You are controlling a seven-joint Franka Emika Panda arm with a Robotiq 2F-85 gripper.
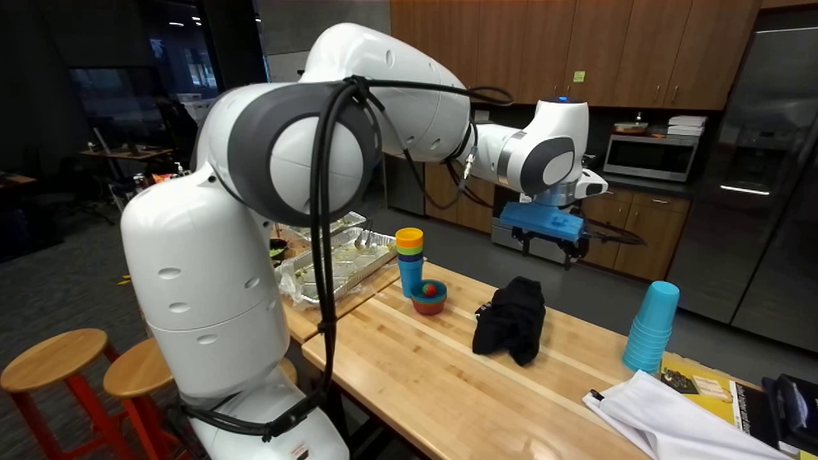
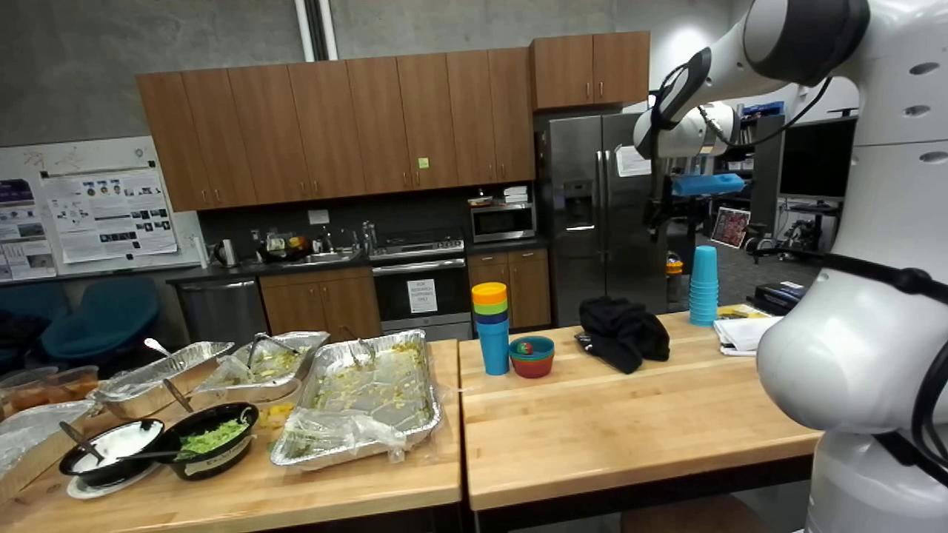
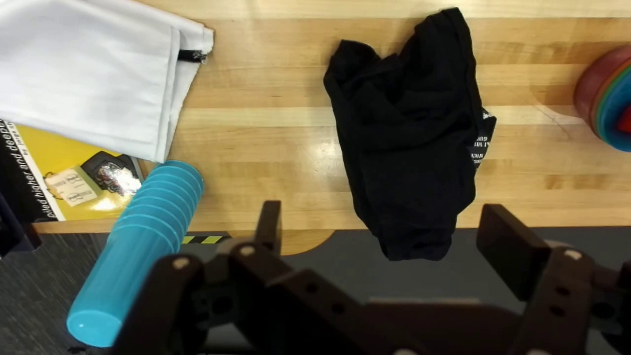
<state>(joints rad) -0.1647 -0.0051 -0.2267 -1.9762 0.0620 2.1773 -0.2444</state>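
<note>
My gripper (image 3: 384, 217) stands open, its two dark fingers wide apart with nothing between them. In both exterior views it hangs well above the table. Nearest below is a crumpled black cloth (image 3: 409, 148) with a small white-printed tag; its lower end hangs over the table's edge in the wrist view. A tilted-looking stack of light blue cups (image 3: 143, 236) lies left of the fingers there, and a folded white cloth (image 3: 93, 69) is at the upper left. Nested bowls (image 1: 429, 305) hold a red strawberry-like item, beside an upright cup stack (image 1: 409, 268) topped in orange.
A yellow book (image 3: 84, 177) lies partly under the white cloth, with a dark case (image 1: 795, 409) beside it. On the adjoining table are foil trays (image 2: 370, 392) with food remains and black bowls (image 2: 211, 440). Wooden stools (image 1: 57, 358) stand near the robot base.
</note>
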